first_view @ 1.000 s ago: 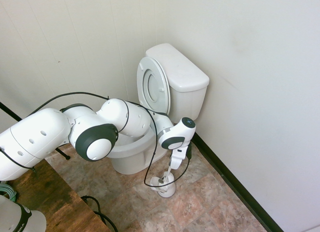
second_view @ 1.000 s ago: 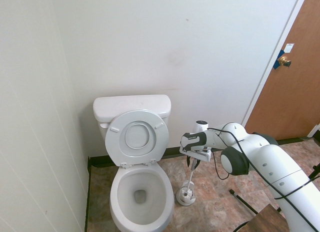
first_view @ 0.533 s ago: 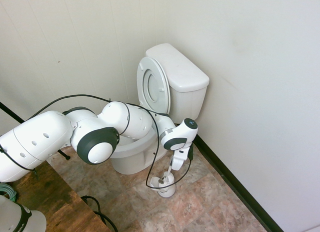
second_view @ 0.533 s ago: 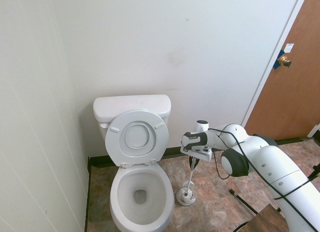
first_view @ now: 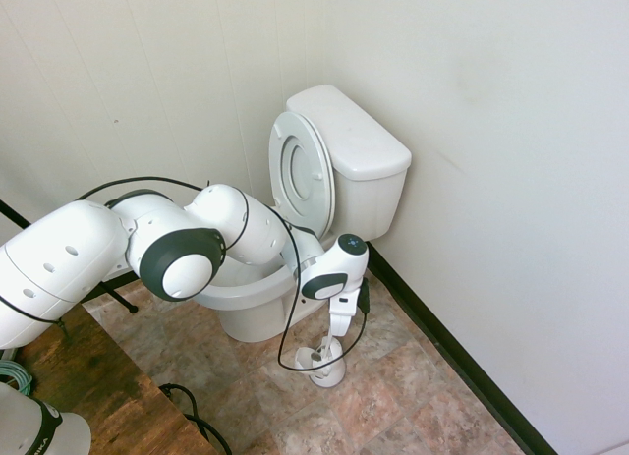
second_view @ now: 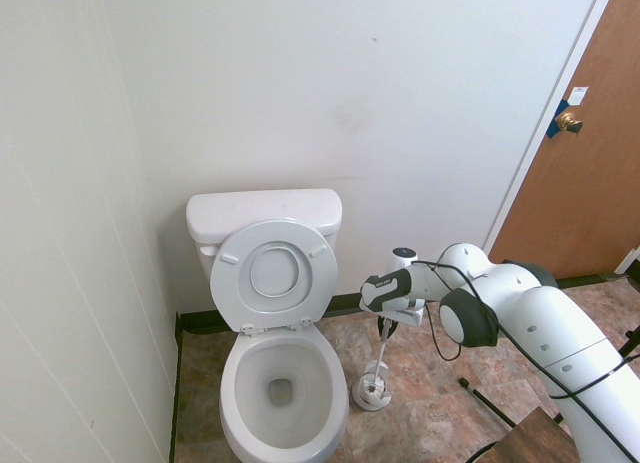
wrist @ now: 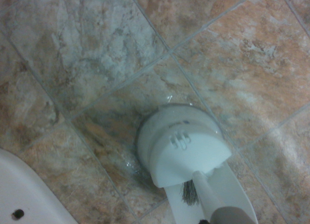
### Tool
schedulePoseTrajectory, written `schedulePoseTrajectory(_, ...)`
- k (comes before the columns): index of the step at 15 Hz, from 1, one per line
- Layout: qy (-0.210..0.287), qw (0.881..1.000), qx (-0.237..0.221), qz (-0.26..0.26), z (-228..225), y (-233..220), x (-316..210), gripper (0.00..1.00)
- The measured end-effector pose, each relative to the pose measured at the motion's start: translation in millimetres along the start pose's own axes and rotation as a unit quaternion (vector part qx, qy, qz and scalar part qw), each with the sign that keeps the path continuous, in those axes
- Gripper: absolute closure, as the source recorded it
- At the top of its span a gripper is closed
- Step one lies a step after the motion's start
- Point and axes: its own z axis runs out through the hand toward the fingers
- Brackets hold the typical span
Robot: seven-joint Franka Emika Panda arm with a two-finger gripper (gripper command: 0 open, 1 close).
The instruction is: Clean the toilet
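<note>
Second exterior view: fingers (second_view: 385, 326) shut on brush (second_view: 381, 351) (holder (second_view: 371, 392) beside toilet (second_view: 280, 383)).

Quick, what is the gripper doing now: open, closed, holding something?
Gripper: closed on the handle of the brush, which stands in its holder on the floor beside the toilet.

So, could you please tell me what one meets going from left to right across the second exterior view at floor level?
Toilet → brush holder with the toilet brush standing in it, the gripper closed on its handle → wooden door.
</note>
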Motion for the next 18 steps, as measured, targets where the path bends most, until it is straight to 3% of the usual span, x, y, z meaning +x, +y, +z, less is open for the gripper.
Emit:
schedulePoseTrajectory(7,0.009,0.999,0.035,0.001,-18,60,1,1.0)
schedulePoseTrajectory(18,0.014,0.994,0.097,-0.041,-205,138,-13,1.0)
